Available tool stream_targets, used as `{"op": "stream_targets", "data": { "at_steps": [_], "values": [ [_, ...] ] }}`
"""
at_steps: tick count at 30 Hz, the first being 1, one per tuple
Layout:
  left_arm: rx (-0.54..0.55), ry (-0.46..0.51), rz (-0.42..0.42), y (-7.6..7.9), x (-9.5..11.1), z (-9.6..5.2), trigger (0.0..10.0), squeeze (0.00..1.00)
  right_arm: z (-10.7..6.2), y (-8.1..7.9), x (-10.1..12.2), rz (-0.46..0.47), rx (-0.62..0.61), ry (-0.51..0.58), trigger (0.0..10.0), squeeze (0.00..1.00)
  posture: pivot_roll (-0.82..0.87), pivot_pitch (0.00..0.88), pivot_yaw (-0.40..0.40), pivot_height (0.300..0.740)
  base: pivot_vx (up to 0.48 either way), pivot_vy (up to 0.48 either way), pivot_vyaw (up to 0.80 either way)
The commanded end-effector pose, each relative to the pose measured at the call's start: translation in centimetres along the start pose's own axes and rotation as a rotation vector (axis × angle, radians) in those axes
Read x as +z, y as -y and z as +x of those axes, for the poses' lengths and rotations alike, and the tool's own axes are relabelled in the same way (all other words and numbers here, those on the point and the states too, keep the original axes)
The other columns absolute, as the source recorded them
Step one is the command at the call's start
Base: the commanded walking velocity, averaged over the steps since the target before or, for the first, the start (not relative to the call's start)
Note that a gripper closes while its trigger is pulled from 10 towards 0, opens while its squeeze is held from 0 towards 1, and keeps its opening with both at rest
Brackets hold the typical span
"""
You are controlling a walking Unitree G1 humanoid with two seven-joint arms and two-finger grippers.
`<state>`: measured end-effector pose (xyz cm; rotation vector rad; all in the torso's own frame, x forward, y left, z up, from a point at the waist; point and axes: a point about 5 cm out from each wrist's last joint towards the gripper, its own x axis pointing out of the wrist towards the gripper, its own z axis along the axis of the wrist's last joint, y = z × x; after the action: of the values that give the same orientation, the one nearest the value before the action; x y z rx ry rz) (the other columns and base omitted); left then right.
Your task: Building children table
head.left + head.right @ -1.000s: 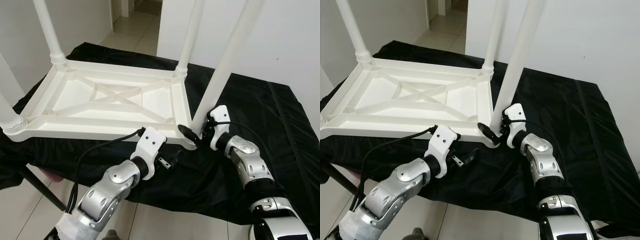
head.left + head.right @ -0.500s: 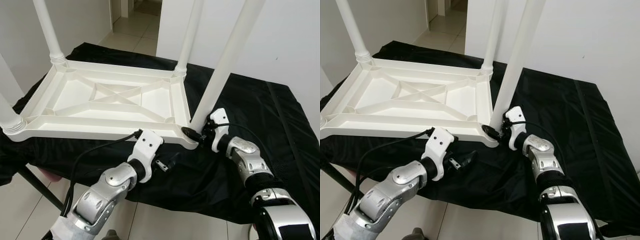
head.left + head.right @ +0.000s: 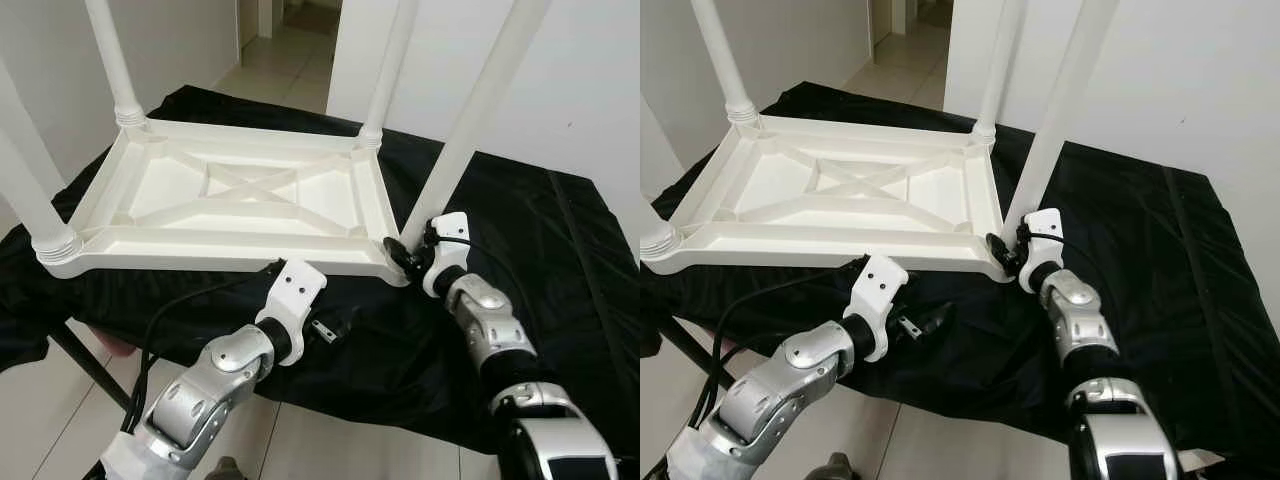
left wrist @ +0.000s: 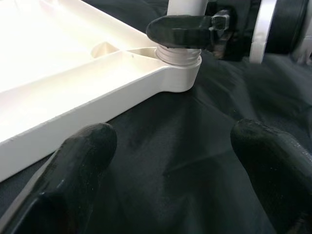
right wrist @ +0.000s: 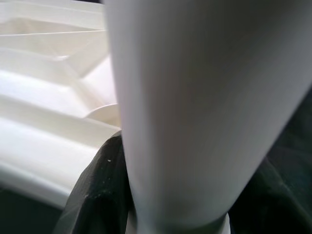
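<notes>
At the near corner, the right gripper (image 3: 412, 256) still pinches the leg (image 3: 468, 130), now upright. Left gripper (image 3: 322, 329) waits spread.

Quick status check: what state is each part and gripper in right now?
White table top: upside down on the black cloth.
Near-right table leg: upright, seated in its corner socket.
Right gripper: shut on that leg's base.
Left gripper: open, holding nothing, over the cloth beside the table's edge.

Black cloth (image 3: 560, 250) over a stand, pale tiled floor (image 3: 290, 60), possibly a pink bin (image 3: 105, 345)
</notes>
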<state>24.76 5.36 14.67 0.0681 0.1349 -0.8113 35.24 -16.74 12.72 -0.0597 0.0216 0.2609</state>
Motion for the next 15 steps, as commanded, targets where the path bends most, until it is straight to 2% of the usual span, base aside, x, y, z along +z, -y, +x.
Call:
{"op": "stream_targets", "data": {
  "at_steps": [1,4,5,8,9,11,12,15],
  "values": [
    [-0.112,0.002,0.007,0.6,0.2,0.1,10.0,0.00,-0.8,0.9,-0.7,-0.047,-0.167,-0.044,0.0,0.00,0.16,0.037,-0.088,0.740,0.000,0.000,0.00],
    [-0.114,0.002,0.009,0.6,0.3,0.1,10.0,0.00,-1.0,0.1,-0.7,-0.037,-0.259,-0.044,0.0,0.00,0.16,0.037,-0.088,0.740,0.000,0.000,0.00],
    [-0.115,0.002,0.011,0.5,0.3,0.1,10.0,0.00,-1.4,-0.3,-0.7,-0.036,-0.364,-0.046,0.0,0.00,0.16,0.033,-0.088,0.740,0.000,0.000,0.00],
    [-0.115,0.002,0.012,0.5,0.3,0.1,10.0,0.00,-1.5,-0.6,-0.8,-0.033,-0.409,-0.047,0.0,0.00,0.16,0.030,-0.089,0.740,0.000,0.000,0.00],
    [-0.115,0.004,0.012,0.5,0.3,0.2,10.0,0.00,-1.7,-1.5,-1.1,0.011,-0.449,-0.058,0.0,0.00,0.16,0.025,-0.089,0.740,0.000,0.000,0.00],
    [-0.115,0.005,0.011,0.5,0.3,0.2,10.0,0.00,-1.7,-2.0,-1.2,0.030,-0.459,-0.062,0.0,0.00,0.16,0.025,-0.089,0.740,0.000,0.000,0.00],
    [-0.115,0.006,0.011,0.5,0.4,0.3,10.0,0.00,-1.6,-2.8,-1.1,0.042,-0.429,-0.063,0.0,0.00,0.16,0.026,-0.088,0.740,0.000,0.000,0.00],
    [-0.117,0.006,0.011,0.6,0.4,0.3,10.0,0.00,-1.5,-3.8,-0.6,0.052,-0.376,-0.043,0.0,0.00,0.16,0.023,-0.087,0.740,0.000,0.000,0.00]
  ]
}}
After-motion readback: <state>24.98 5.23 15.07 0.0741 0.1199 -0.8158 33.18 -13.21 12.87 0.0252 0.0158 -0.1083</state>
